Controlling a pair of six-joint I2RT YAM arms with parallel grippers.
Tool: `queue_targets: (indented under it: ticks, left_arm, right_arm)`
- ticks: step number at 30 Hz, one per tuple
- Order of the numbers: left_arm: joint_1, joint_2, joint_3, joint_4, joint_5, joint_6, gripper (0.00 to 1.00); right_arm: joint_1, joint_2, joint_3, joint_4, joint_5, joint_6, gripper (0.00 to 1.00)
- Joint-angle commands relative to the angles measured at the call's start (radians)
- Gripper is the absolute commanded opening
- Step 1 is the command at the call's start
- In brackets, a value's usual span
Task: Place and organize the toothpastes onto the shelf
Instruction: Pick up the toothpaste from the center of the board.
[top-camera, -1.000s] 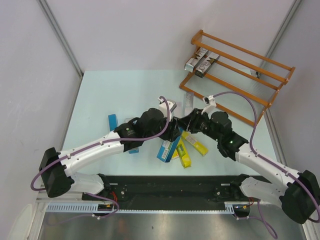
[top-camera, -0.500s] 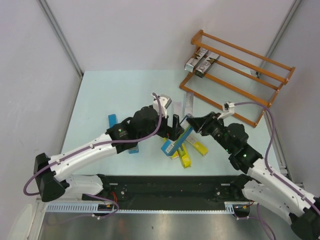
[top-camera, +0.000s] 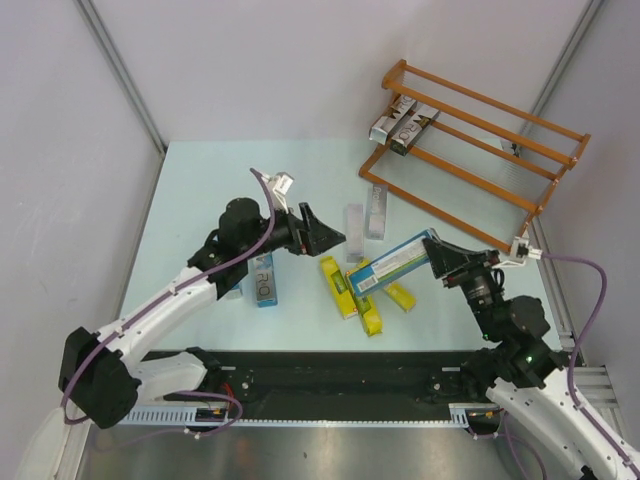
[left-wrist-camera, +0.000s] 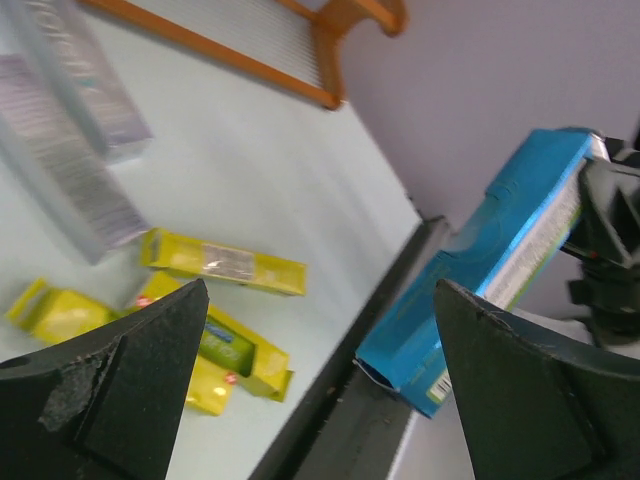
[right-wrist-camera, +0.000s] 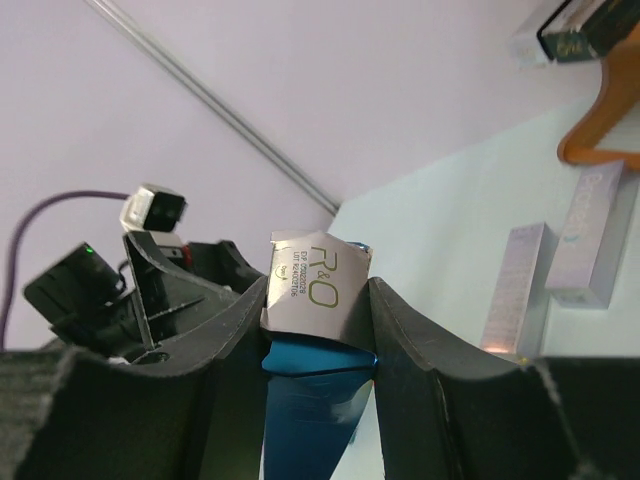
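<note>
Visibly, three yellow cartons (top-camera: 338, 287), one shelf (top-camera: 490, 102)

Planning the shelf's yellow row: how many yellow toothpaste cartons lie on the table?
3, clustered together: the left yellow carton, the middle yellow carton, the right yellow carton. The blue carton held above them may hide more.

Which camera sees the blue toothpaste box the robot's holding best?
Top view: the whole blue box shows, one end in the right pincer. Left wrist shows most of it; right wrist only its gripped end.
</note>
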Motion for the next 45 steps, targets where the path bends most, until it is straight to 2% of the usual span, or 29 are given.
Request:
queue_targets:
  ticks: [1,3,8,14,20,23,34,39,41,45]
  left_arm:
    - [0.013,0.047,-0.080,0.346,0.311,-0.195,1.00]
    - [0.014,0.070,-0.122,0.529,0.379,-0.281,1.00]
    - [-0.015,0.097,-0.218,0.733,0.390,-0.330,1.00]
    - [-0.078,0.139,-0.261,0.903,0.395,-0.384,1.00]
    - [-0.157,0.226,-0.254,0.995,0.373,-0.401,0.97]
    - [-0.176,0.269,-0.252,1.038,0.367,-0.419,0.93]
    - [-0.225,0.357,-0.240,1.228,0.358,-0.493,0.59]
    - [-0.225,0.360,-0.249,1.253,0.359,-0.507,0.44]
    - [-0.227,0.360,-0.251,1.256,0.358,-0.507,0.41]
    - [-0.225,0.354,-0.258,1.256,0.356,-0.502,0.40]
  right_arm:
    - [0.002,-0.106,-0.015,0.059,0.093,-0.027,0.22]
    - [0.002,-0.150,-0.018,0.062,0.102,-0.040,0.22]
    - [0.001,-0.221,-0.026,0.094,0.087,-0.066,0.22]
    - [0.001,-0.223,-0.024,0.115,0.073,-0.046,0.22]
    - [0.001,-0.227,-0.024,0.125,0.059,-0.035,0.22]
    - [0.001,-0.235,-0.026,0.125,0.056,-0.032,0.22]
    - [0.001,-0.233,-0.024,0.126,0.055,-0.032,0.22]
    - [0.001,-0.235,-0.024,0.118,0.066,-0.030,0.22]
    - [0.001,-0.233,-0.023,0.117,0.069,-0.030,0.25]
    - [-0.001,-0.233,-0.017,0.089,0.090,-0.026,0.44]
